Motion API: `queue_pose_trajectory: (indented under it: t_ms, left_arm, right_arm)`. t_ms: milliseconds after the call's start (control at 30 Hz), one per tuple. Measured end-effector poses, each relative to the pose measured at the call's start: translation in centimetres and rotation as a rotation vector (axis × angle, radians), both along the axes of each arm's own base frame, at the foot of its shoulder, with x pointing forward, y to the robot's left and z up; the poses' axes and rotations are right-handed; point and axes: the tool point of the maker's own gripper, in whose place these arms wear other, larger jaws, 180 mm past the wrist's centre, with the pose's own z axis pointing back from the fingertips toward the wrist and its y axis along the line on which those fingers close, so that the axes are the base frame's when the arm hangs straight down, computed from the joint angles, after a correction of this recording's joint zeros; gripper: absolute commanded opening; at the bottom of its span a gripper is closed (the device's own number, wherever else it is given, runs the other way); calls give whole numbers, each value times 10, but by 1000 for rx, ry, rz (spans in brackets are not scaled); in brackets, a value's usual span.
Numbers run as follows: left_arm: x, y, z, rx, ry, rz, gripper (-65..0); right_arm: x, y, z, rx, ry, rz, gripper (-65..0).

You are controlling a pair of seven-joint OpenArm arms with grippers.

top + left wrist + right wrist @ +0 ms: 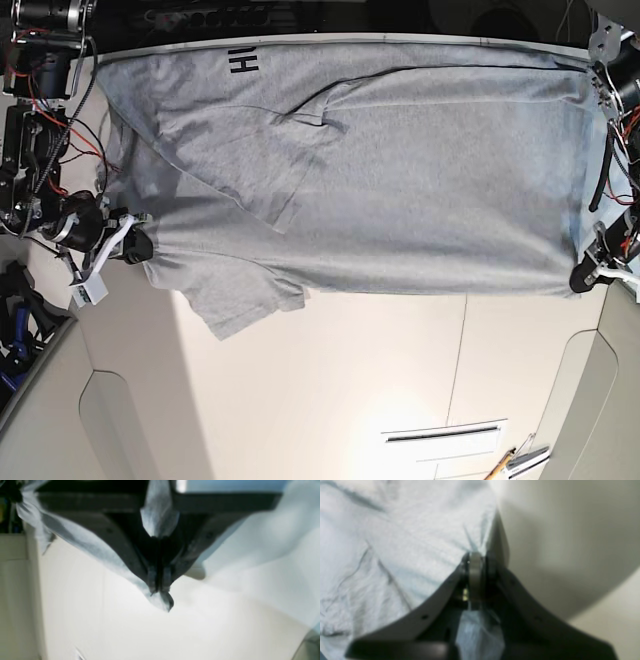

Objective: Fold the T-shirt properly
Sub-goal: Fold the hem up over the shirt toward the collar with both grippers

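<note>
The T-shirt (400, 190) is lying spread across the white table (330, 380), reaching almost from one side to the other, with the black lettering (242, 64) showing near the far edge; one sleeve (245, 295) is hanging out from the near hem side. Both arms are gripping the near long edge of the cloth, one at each end — I think this is so the edge is staying straight and can be carried over as one line for a fold.

The left gripper (159, 580) is pinching together on a small peak of grey fabric; a bit of cloth is sticking out past its tips and the shirt is draping away on both sides. The right gripper (476, 562) is also clamped on the shirt's edge, with fabric bunching between its jaws near the palm.

In the base view the left arm (600, 262) is sitting at the right end of the shirt, wrist turned inward; the right arm (100, 240) is sitting at the opposite end, near the sleeve — both seem raised above the table, though the exact height I cannot tell.
</note>
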Motion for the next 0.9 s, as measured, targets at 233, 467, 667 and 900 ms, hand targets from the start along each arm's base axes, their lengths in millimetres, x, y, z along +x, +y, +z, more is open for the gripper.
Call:
queue_pose_trajectory:
  t_ms: [233,467,667,900]
  left_arm:
    - [-40,-9,16,-51,-1,-83,-650]
    - [-98,-3,23,-52,28,-108,-650]
    - [-144,5,5,-38,116,-96,-650]
    - [-166,4,-9,-42,173,-92,-650]
  right_arm:
    - [-43,-15,14,-74,-37,-21,-650]
    - [-82,-31,24,-81,-20,-61,-650]
    - [-106,-34,16,-93,30,-61,-650]
    - [-122,-26,1,-76,78,-78,-650]
